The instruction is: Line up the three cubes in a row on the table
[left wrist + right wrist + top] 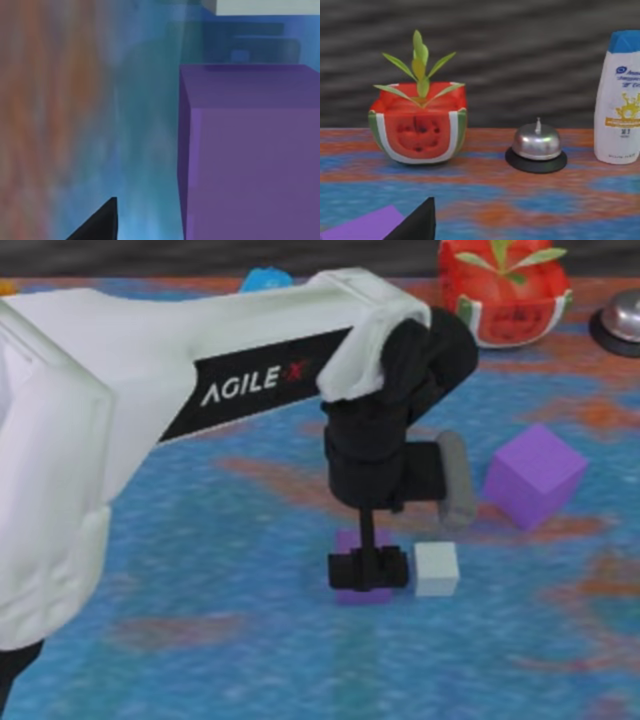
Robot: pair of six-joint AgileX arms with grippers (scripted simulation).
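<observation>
My left gripper (368,568) is down low on the bench (200,640), its fingers straddling the small purple cube (351,592); whether they are pressing on it or a little slack I cannot tell. The white cube (437,569) sits just beside it on the right, and the big purple cube (534,475) is farther right and back, apart from both.

The risk, as I judge it, is nudging the white cube with my right-hand finger, since it sits so near, which would spoil the line. A skewed hold could also twist the small cube.

Count: three cubes, one watermelon pot (418,129), one bell (536,148), one bottle (621,100). My right arm is parked out of the top view.
</observation>
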